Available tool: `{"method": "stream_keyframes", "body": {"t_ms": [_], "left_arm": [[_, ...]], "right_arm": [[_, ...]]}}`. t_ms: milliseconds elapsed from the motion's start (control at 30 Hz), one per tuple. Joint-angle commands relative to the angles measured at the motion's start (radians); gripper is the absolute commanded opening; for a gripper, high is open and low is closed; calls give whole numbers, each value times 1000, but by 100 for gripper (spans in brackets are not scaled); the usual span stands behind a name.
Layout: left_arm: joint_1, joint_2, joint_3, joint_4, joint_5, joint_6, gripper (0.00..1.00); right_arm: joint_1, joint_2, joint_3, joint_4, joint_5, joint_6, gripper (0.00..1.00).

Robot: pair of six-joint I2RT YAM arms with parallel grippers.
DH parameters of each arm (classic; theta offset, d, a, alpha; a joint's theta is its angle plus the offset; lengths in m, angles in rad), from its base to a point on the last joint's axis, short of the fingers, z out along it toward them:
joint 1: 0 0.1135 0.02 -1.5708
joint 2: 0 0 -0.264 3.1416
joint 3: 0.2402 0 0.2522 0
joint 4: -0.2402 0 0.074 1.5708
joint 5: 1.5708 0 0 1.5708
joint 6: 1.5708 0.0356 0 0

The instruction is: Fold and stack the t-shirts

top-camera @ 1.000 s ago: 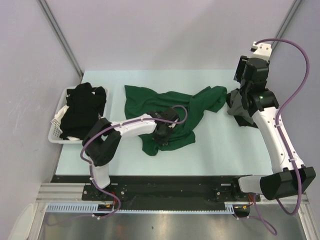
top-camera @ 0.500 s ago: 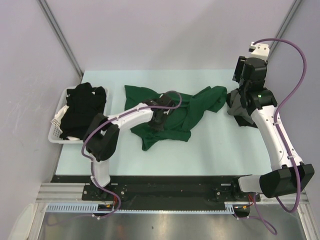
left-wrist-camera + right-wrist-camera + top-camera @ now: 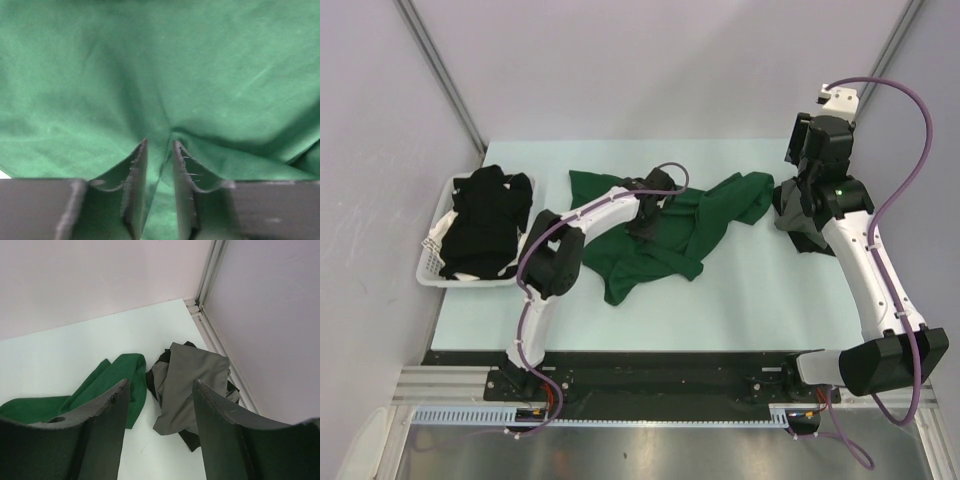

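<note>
table (image 3: 770,300): pale blue-green top, closed in by lilac-grey walls (image 3: 650,60) at the far side and on both flanks.
left arm (image 3: 600,208): elbow folded above the table's left half, forearm reaching to the right over the cloth, wrist tipped down.
left hand (image 3: 159,145): fingers drawn almost together, with no cloth pinched in the narrow slit between them; it sits on the middle of the dark green t-shirt (image 3: 720,205).
right arm (image 3: 865,270): stands tall along the right edge, wrist raised high near the far right corner.
right hand (image 3: 161,385): fingers spread wide, holding nothing, up in the air above the grey t-shirt (image 3: 187,375).
dark green t-shirt: crumpled and unfolded, sprawled across the middle of the table from far left to right; in the left wrist view, creases fan out by the fingertips; its right end lies just beside the grey one.
grey t-shirt: rumpled heap by the far right corner, with black cloth showing under its edges.
black t-shirts (image 3: 485,220): piled in the white basket (image 3: 428,262) at the left edge.
change over the last second: the left hand has travelled from the shirt's near part toward the far side, drawing cloth with it, so the shirt lies bunched shorter front to back; the elbow has swung right. The right arm has hardly moved.
</note>
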Motion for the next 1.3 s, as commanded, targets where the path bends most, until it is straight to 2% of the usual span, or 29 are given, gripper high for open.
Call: {"method": "stream_keyframes", "body": {"t_ms": [0,67,167,767,1000,1267], "left_arm": [[7,-25,43,-19,3,18,36],[15,-47,32,-14,0,15,41],[21,-73,30,-22,4,15,44],[9,-219,-209,35,116,-58,45],[-4,-194,-218,52,127,-54,45],[-14,-147,-143,46,138,-45,46]], "right_arm": [[-2,-13,-7,25,6,-3,59],[-4,-12,-7,26,5,-1,59],[-2,-7,-7,30,-3,2,58],[-4,1,-14,36,-12,14,59],[-4,1,-15,35,-12,14,59],[-5,2,-15,38,-3,5,59]]}}
